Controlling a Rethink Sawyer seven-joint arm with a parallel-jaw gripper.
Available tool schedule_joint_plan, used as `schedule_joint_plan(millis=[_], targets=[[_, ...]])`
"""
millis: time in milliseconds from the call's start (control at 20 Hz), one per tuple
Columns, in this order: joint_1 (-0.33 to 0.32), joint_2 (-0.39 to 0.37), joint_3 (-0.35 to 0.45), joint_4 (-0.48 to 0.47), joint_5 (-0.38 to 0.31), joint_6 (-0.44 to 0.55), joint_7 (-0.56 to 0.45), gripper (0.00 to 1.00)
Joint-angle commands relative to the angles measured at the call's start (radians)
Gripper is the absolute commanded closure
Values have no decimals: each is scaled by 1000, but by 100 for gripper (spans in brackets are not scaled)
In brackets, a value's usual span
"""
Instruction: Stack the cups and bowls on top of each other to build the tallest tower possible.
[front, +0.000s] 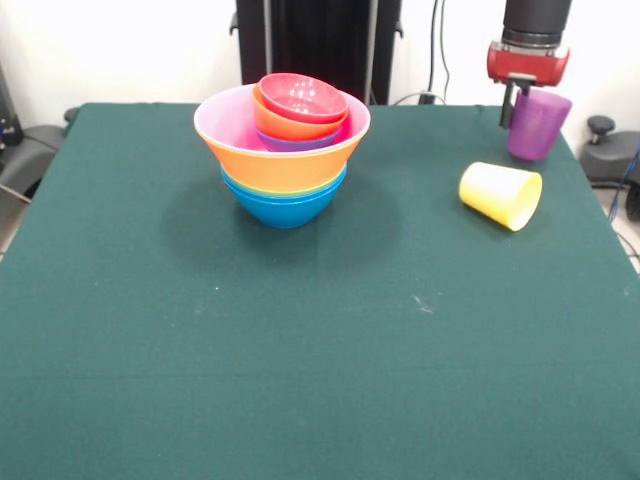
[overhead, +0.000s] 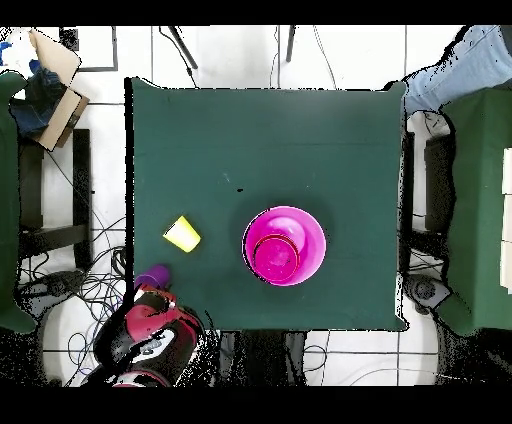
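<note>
The tower (front: 284, 150) stands at the far middle of the green table (front: 300, 330). It has a blue bowl (front: 285, 207) at the base, a wide orange bowl (front: 285, 168) and a pink bowl (front: 225, 120) above, and small bowls inside with a crimson bowl (front: 302, 98) topmost. From above it shows as a pink disc (overhead: 285, 245). The yellow cup (front: 500, 195) lies on its side at the right and also shows in the overhead view (overhead: 182, 234). My gripper (front: 520, 100) is shut on the rim of the translucent purple cup (front: 537, 125), slightly tilted, near the far right corner (overhead: 152, 277).
The black pedestal (front: 320, 40) stands behind the tower. The table's right edge is close to the purple cup. A cardboard box (overhead: 55, 70) and cables lie on the floor. A person's leg (overhead: 450, 70) shows at the overhead view's top right.
</note>
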Motion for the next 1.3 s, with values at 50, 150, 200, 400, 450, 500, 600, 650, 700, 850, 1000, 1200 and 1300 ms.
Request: schedule_joint_plan(millis=[50,150,200,400,450,500,600,650,700,850,1000,1200,1300], targets=[[-59,-40,85,-6,-96,115,-6,100],[-70,-87,94,35,-116,129,2,100],[-81,-113,103,55,-128,140,5,100],[-127,-209,128,113,-167,200,-2,100],[-135,-218,130,116,-173,209,-5,100],[-144,-227,132,119,-179,218,-8,100],[-151,-221,135,106,-187,220,-9,100],[-152,-209,134,94,-190,216,-9,100],[-150,-185,134,73,-191,206,-6,100],[-128,-104,116,-1,-177,184,1,100],[-97,-11,89,-69,-157,145,9,100],[-52,50,62,-102,-129,111,36,100],[-37,52,58,-106,-120,122,44,100]])
